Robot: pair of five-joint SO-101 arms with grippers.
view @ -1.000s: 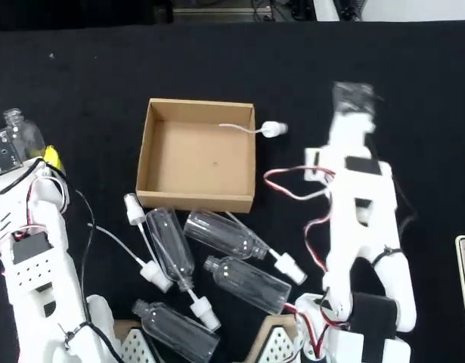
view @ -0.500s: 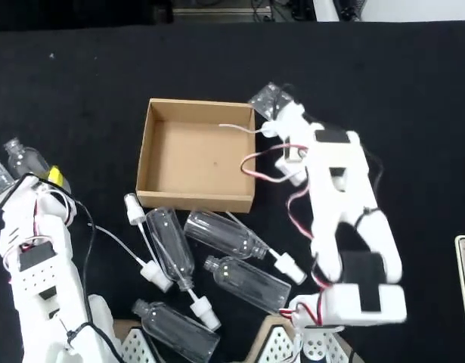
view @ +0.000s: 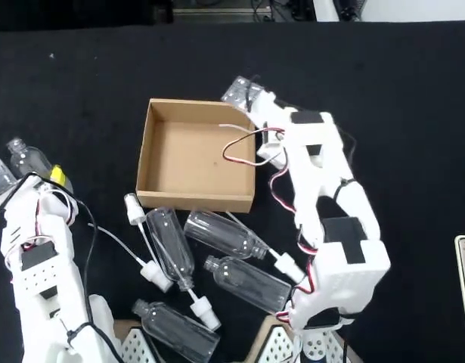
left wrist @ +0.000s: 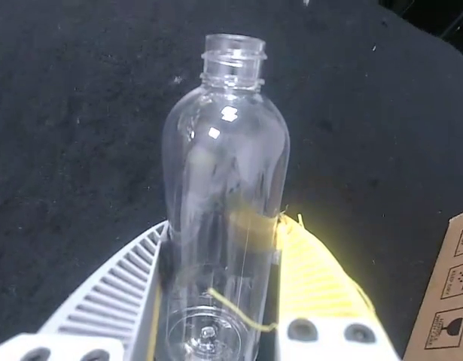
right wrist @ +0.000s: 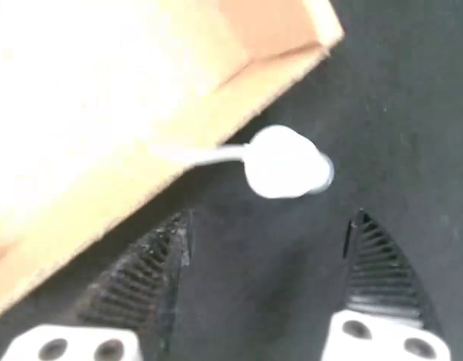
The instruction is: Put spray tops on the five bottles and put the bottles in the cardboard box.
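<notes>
The left gripper [left wrist: 225, 226] is clamped on a clear bottle [left wrist: 223, 143] that has no top. Its white finger and its yellow-taped finger press the two sides of the body near the base, and the open neck points away from the wrist, close to the left edge of the worktop [view: 413, 91]. The right gripper [right wrist: 270, 218] is spread wide and grips nothing, at the far right corner of the cardboard box [view: 194, 200]. A white spray top [right wrist: 284, 162] lies just off its fingertips without touching them, its thin tube reaching over the box wall. Four other bottles [view: 221, 233] lie on their sides between the box and the near edge, with loose spray tops [view: 155, 274] among them.
</notes>
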